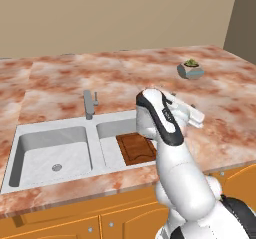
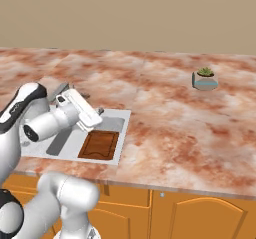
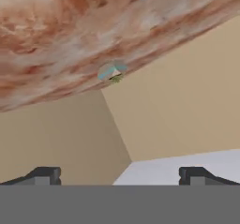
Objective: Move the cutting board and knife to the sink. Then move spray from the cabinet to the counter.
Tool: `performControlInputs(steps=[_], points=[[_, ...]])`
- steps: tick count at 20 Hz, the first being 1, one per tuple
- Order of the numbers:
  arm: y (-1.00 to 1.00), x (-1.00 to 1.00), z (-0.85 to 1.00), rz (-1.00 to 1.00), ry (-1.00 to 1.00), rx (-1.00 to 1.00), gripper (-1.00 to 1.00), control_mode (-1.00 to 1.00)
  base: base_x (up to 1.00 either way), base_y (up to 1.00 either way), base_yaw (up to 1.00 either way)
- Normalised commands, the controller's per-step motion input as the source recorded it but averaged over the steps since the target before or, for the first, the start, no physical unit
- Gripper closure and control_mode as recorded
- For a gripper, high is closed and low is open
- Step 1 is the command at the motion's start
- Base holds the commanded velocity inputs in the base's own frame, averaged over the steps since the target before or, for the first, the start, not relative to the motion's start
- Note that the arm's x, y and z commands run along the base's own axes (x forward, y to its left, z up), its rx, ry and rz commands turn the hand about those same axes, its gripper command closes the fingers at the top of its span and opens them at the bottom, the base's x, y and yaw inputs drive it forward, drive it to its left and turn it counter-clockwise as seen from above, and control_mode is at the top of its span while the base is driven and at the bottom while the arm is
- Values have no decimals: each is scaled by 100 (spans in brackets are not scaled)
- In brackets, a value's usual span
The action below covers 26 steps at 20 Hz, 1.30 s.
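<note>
Cutting board [image 1: 137, 147]: dark brown, grooved edge, lying flat in right sink [image 1: 107, 129] basin. Gripper [image 3: 119, 175] jaws spread wide, empty, raised above the counter [image 1: 100, 78]. Potted succulent [image 1: 190, 69] far right.

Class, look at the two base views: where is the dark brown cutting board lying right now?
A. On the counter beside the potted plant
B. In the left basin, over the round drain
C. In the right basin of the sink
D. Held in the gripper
C: the cutting board lies flat in the right basin of the sink, beside the left basin with the drain.
</note>
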Motion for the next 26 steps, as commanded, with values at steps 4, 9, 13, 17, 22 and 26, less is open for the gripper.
performControlInputs(steps=[4, 9, 13, 17, 22, 26], points=[[-18, 0, 97, -2, -17, -27, -100, -100, 0, 0, 0], [-74, -10, 100, 12, 16, -10, -100, -100, 0, 0, 0], [-59, -43, 83, 16, 53, -16, -100, -100, 0, 0, 0], [-28, -69, 32, 26, 63, -32, -100, -100, 0, 0, 0], [-10, -92, 15, 34, 39, -69, -100, -100, 0, 0, 0], [-45, -45, 47, 28, 32, -74, -100, -100, 0, 0, 0]])
